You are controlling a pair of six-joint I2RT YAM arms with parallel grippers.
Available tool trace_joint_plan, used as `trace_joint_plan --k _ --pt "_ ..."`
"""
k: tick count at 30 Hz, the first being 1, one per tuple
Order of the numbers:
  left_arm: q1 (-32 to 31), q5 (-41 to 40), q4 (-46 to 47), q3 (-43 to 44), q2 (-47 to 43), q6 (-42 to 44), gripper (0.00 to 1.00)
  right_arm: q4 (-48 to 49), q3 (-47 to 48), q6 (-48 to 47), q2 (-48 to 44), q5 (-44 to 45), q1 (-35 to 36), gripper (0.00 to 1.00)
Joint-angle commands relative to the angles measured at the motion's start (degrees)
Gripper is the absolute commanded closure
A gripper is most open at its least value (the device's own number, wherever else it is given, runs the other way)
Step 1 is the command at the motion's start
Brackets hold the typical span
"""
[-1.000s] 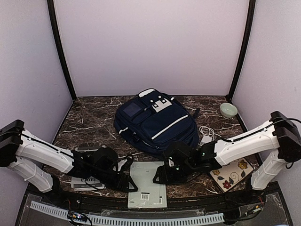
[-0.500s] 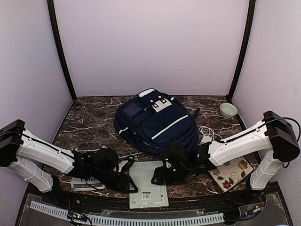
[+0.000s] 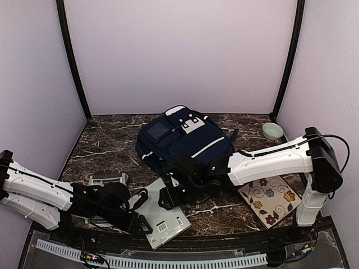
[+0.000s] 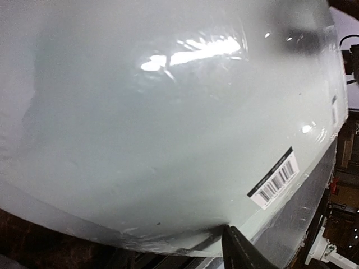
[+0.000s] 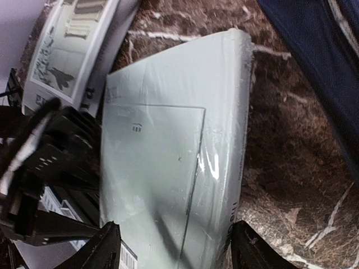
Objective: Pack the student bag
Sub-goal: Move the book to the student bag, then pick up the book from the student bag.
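Overhead and wrist views. The student bag (image 3: pixel 188 143) lies front-up at the far centre of the marbled surface (image 3: pixel 112 145). Just on its near side I see a pale, shrink-wrapped book (image 3: pixel 165 219), lying skewed. My left claw (image 3: pixel 143 223) is closed on the book's near-left edge. My right claw (image 3: pixel 168 197) sits at the book's far end, fingers (image 5: pixel 106 249) apart on either side of it; I cannot tell whether they press it. A printed booklet (image 3: pixel 106 179) lies to the left, a floral mat (image 3: pixel 270 199) to the right, and a green bowl (image 3: pixel 272 131) at far right.
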Motion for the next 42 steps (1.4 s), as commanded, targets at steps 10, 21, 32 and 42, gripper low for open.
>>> trace_joint_plan --k 10,21,32,42 --pt "3.8 -10.8 5.8 15.2 9.4 17.2 0.41 15.3 -1.2 -2.4 -3.9 -5.8 -4.1 0.34" --pt "11.5 -6.9 9.9 21.3 19.2 21.4 0.4 7.0 0.1 -5.7 -6.6 2.6 -11.7 0.31" --pt "11.5 -5.0 9.1 23.2 22.6 21.0 0.41 1.0 -13.2 2.5 -23.1 12.0 -12.1 0.27" --pt "11.5 -3.7 9.0 24.1 24.2 21.0 0.41 36.3 -40.9 20.2 -28.6 2.0 -7.1 0.36"
